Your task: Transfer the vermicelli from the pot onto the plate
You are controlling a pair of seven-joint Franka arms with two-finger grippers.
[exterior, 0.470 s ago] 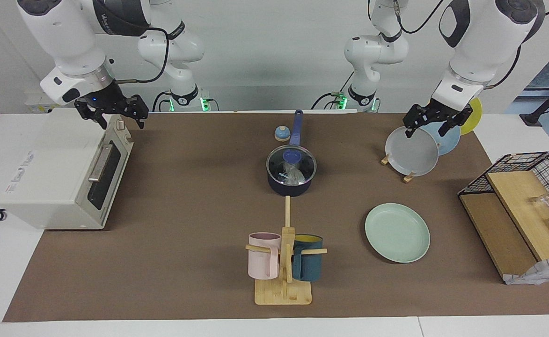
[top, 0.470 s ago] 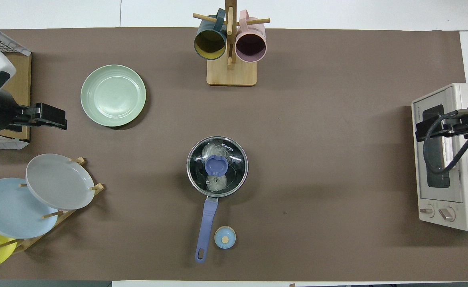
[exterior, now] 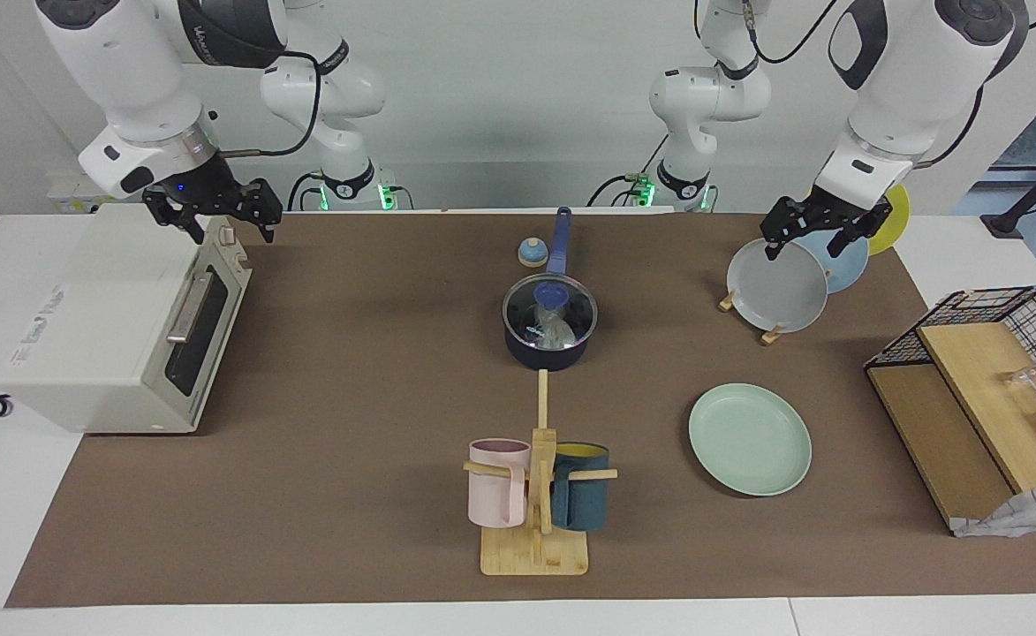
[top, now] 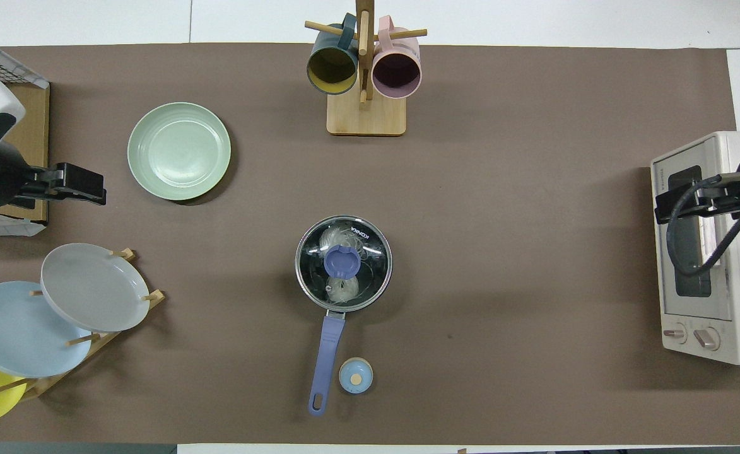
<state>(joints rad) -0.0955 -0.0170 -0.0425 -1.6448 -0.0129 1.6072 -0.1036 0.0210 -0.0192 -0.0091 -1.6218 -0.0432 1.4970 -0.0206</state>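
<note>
The dark navy pot stands mid-table with its long blue handle pointing toward the robots. A glass lid with a blue knob covers it. The whitish vermicelli shows through the lid, inside the pot, also in the facing view. The mint-green plate lies empty, farther from the robots than the pot, toward the left arm's end. My left gripper hangs open and empty between the mint-green plate and the plate rack. My right gripper hangs open and empty over the toaster oven.
A rack with grey, light blue and yellow plates stands near the left arm. A white toaster oven is at the right arm's end. A mug tree holds pink and teal mugs. A small blue bell sits beside the pot handle. A wire basket stands at the left arm's end.
The right gripper has drifted very slightly over the oven. Nothing else has moved.
</note>
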